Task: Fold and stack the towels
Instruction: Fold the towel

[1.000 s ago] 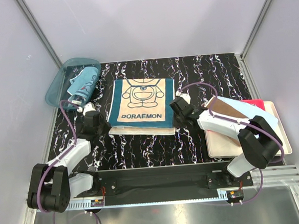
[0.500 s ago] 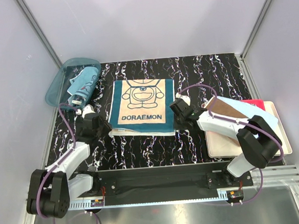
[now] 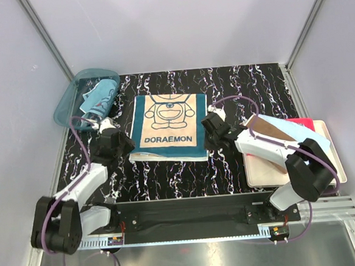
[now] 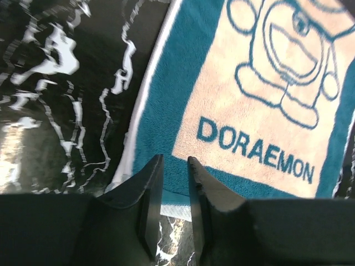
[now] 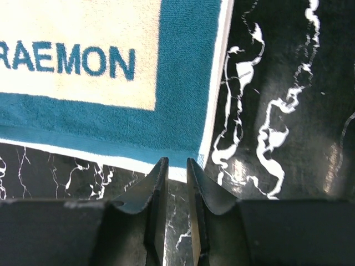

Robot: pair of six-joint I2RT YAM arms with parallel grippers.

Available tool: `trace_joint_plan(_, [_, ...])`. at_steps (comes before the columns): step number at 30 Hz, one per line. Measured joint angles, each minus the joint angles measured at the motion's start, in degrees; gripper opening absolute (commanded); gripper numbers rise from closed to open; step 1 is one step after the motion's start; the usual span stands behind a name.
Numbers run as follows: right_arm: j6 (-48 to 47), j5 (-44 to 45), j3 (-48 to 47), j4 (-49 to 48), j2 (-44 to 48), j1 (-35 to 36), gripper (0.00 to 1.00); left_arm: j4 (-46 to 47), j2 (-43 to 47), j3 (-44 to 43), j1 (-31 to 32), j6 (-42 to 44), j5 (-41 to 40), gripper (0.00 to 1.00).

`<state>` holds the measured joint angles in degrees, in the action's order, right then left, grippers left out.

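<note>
A teal towel [image 3: 168, 124] with a cream centre, a cartoon figure and the word DORAEMON lies flat on the black marbled table. My left gripper [image 3: 125, 150] is at its near left corner, and the left wrist view shows the jaws a little apart [image 4: 175, 159] with the towel and table beyond them. At the near right corner, my right gripper [image 3: 209, 129] is also slightly open [image 5: 176, 160], just short of the towel's [image 5: 83, 111] white hem. A light blue towel [image 3: 99, 97] sits in the basket. More towels, light blue [image 3: 290, 132] and red [image 3: 303, 123], lie on the tray.
The translucent teal basket [image 3: 71, 98] stands at the far left corner of the table. The cream tray [image 3: 271, 172] sits at the right, by the right arm. Grey walls close in the table on three sides.
Both grippers have gone from shut to slightly open at the towel's near corners. The left gripper has shifted a little toward the towel. The towel lies where it was.
</note>
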<state>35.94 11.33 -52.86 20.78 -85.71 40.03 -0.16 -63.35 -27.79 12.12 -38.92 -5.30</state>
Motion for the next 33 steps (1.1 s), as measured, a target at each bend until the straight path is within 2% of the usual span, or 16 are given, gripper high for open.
trace_joint_plan(5, [0.0,-0.4,-0.7,-1.7,-4.4,0.0,0.25,3.6,-9.8,0.0,3.0,-1.2,0.8,0.18])
trace_joint_plan(9, [0.0,-0.9,1.4,-3.6,-6.7,0.1,0.25,5.7,-13.2,2.1,3.2,-3.1,0.9,0.16])
trace_joint_plan(19, [1.6,-1.5,8.9,-7.9,-3.2,0.1,0.26,8.1,-11.8,4.4,4.1,-7.5,0.7,0.19])
trace_joint_plan(22, [1.7,-1.5,9.6,-7.4,-2.3,0.1,0.23,6.5,-10.8,4.4,4.6,-8.1,0.5,0.21])
trace_joint_plan(33, [1.9,-1.3,11.5,-3.0,2.8,0.1,0.23,-4.6,-2.7,5.2,6.3,-11.1,-0.4,0.22])
